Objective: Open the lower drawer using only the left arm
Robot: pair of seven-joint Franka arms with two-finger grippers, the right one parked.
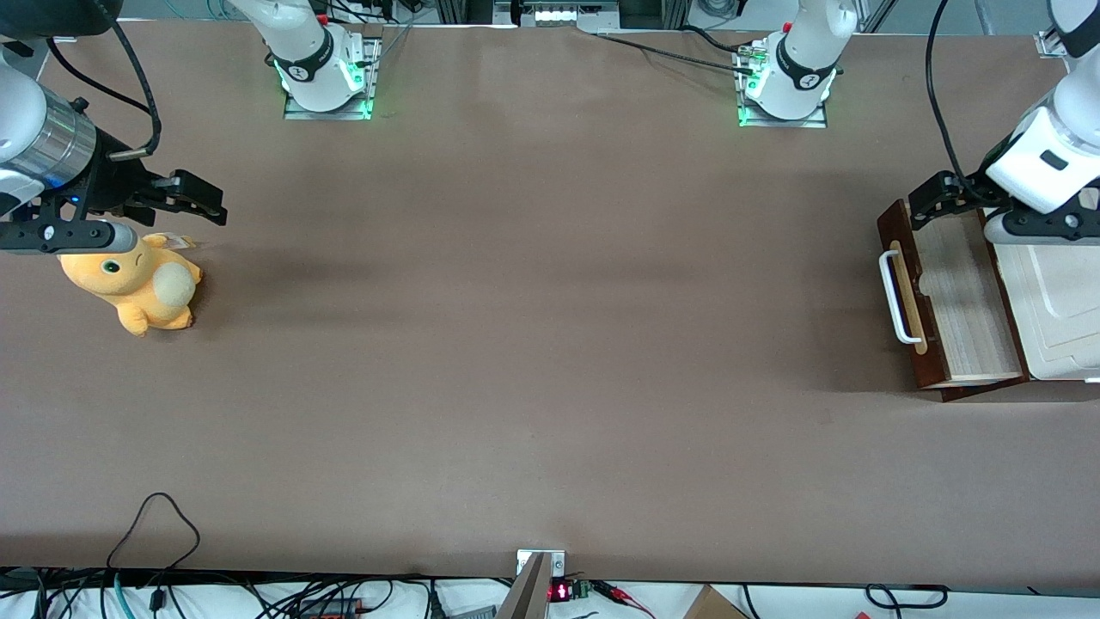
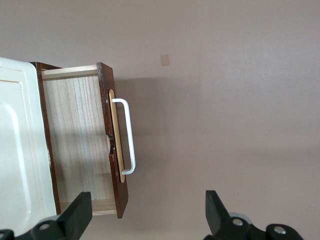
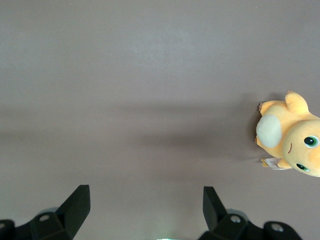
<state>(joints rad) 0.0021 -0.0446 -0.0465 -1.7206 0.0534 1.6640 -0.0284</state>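
The lower drawer (image 1: 967,292) stands pulled out of the cream-white cabinet (image 1: 1061,301) at the working arm's end of the table, its light wood inside showing. Its dark brown front (image 2: 111,150) carries a white bar handle (image 1: 889,297) (image 2: 129,135) on a pale strip. My left gripper (image 1: 935,199) hangs above the drawer's corner that lies farthest from the front camera. In the left wrist view the gripper (image 2: 147,212) is open and holds nothing. One black finger (image 2: 80,212) is over the drawer's inside, the other (image 2: 215,210) over bare table. The handle lies apart from both.
An orange plush toy (image 1: 137,284) (image 3: 292,140) lies toward the parked arm's end of the table. Two arm bases (image 1: 786,86) stand along the table edge farthest from the front camera. Loose cables (image 1: 155,524) run along the nearest edge. Brown table (image 1: 550,344) spreads in front of the drawer.
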